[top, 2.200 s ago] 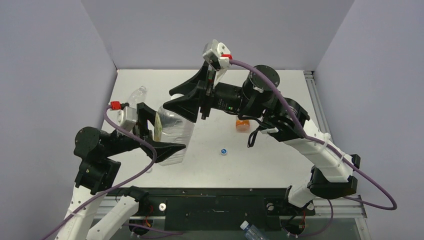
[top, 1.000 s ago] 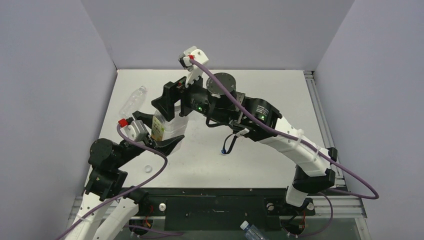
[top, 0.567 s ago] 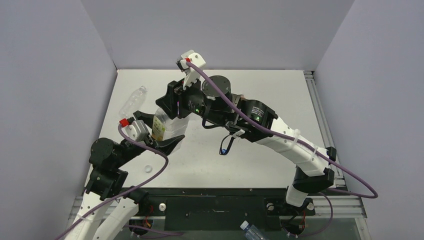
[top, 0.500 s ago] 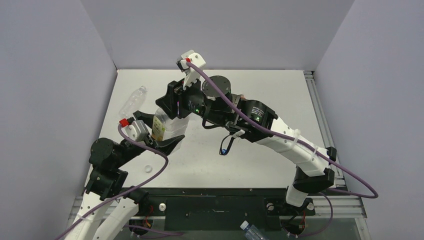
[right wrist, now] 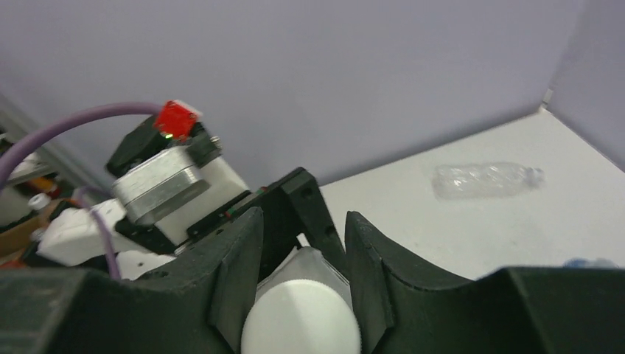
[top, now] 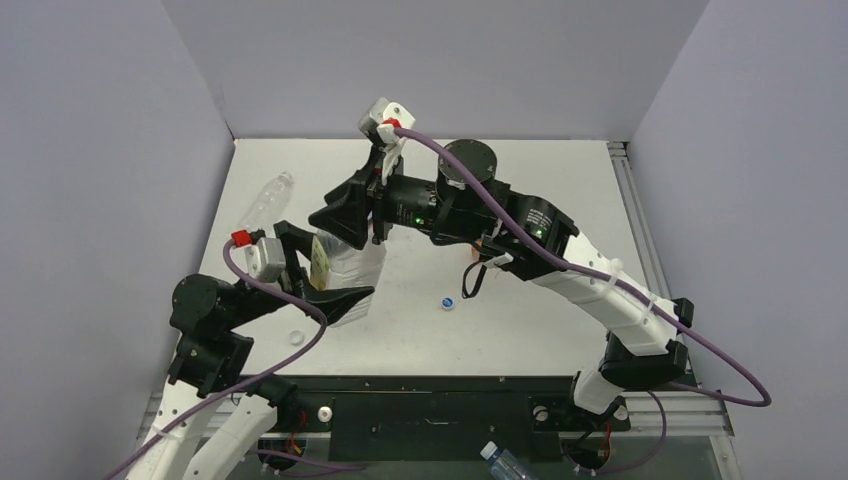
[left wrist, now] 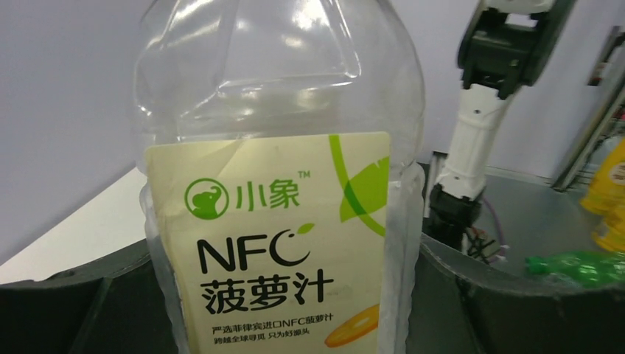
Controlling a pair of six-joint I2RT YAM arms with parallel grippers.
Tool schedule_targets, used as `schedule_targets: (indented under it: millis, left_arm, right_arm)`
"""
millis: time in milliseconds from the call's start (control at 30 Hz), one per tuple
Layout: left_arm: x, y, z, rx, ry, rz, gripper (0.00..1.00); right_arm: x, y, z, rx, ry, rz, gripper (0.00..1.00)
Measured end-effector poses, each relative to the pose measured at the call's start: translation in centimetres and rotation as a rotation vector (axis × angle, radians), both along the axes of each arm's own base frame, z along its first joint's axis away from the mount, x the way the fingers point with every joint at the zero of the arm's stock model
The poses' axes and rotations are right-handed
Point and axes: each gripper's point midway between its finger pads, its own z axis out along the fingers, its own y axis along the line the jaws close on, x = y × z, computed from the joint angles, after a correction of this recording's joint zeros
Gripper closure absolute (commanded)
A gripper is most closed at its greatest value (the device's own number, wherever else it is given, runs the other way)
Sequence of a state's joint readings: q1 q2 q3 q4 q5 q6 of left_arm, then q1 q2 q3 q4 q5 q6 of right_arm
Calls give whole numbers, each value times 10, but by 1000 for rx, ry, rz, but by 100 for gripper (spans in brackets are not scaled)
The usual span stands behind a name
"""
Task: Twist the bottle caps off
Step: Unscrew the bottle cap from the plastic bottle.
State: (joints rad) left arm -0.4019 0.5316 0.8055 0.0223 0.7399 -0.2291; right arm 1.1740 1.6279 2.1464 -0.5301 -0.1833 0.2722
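Since the cap (right wrist: 301, 318) is hidden under the right gripper (top: 340, 222) in the top view, we only get the setup there. The bottle (top: 356, 262) is held tilted left of centre, up off the table (top: 520, 200). The left gripper (top: 325, 268) is clamped round its body and the right gripper sits on top at the neck. A blue cap (top: 447, 302) lies loose on the table, well apart from both. A small bottle (top: 264, 200) lies near the left wall.

Left wrist: the bottle fills the frame. It's clear thin plastic with no liquid visible, so we judge it light and squashy. The walls will dent and may slip on the fingers (left wrist: 66, 310) under torque. The jaws sit either side of the label, touching the body. A hold on the body looks right to us; squeezing harder would just buckle it. The cap is not in this view.

Right wrist: the white cap sits deep between the fingers (right wrist: 234, 273), well back from the tips. Both inner faces are against its side, so the jaws are clenched on it. We judge the cap stiff and light, and best taken across its sides, not the smooth top. The risk is the bottle turning with the cap if the left hold slips. We can't tell whether the thread has broken loose.
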Motion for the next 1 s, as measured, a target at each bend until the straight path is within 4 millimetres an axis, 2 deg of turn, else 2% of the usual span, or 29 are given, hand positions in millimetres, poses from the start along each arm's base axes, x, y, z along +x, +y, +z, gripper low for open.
schedule_targets:
  millis: [267,300,333,367,433,600,733,900,1000]
  left_arm:
    - [-42,-10,34,-47,63,-223,100]
    - [-46,-10,37,-48,63,-238,100]
    - [-48,-10,40,-48,65,-251,100]
    - [-50,-10,41,-48,66,-258,100]
    - [-50,-11,41,-43,64,-266,100]
    - [-39,-10,33,-26,26,-214,100]
    - [-19,-6,21,-9,-11,-104,100]
    - [6,4,13,19,-82,48,100]
    - [17,9,11,32,-99,110,100]
  right_arm:
    - [-53,-8,36,133,-52,383,99]
    - [-57,-10,39,144,-60,410,81]
    - [-60,-11,42,150,-65,425,68]
    - [-61,-12,43,150,-70,429,39]
    - [-58,-14,43,133,-67,391,24]
    - [-19,-17,42,116,-65,118,21]
    - [3,-29,36,91,-43,-81,19]
    - [20,-46,36,79,-20,-257,18]
    - [25,-50,34,67,-15,-314,23]
